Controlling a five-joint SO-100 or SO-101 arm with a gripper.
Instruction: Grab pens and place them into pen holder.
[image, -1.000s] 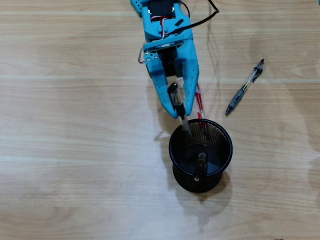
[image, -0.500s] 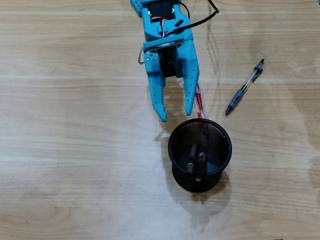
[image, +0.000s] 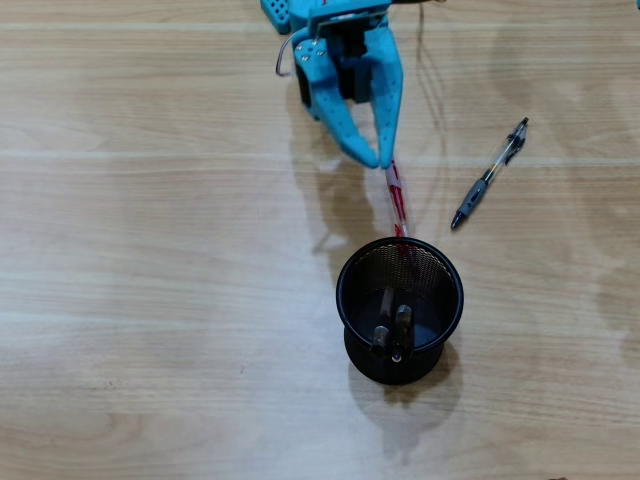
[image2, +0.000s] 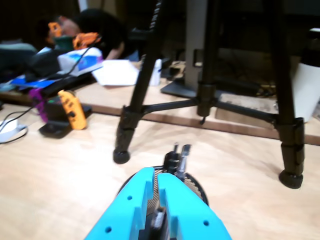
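Gripper (image: 378, 160), blue two-finger type, is empty with its jaws nearly closed, well clear of the round black wire-mesh pen holder (image: 400, 305), which contains two dark pens (image: 392, 328). One red-and-white pen (image: 396, 200) lies beside the holder. Next step: reach the clear-and-grey clip pen (image: 488, 175) on the wooden tabletop (image: 150, 300), opening wider.

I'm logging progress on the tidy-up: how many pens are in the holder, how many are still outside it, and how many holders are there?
Pens in the pen holder: 2 (two dark pens)
Pens outside: 2 (red-and-white pen, clear-and-grey pen)
Holders: 1
Total: 5
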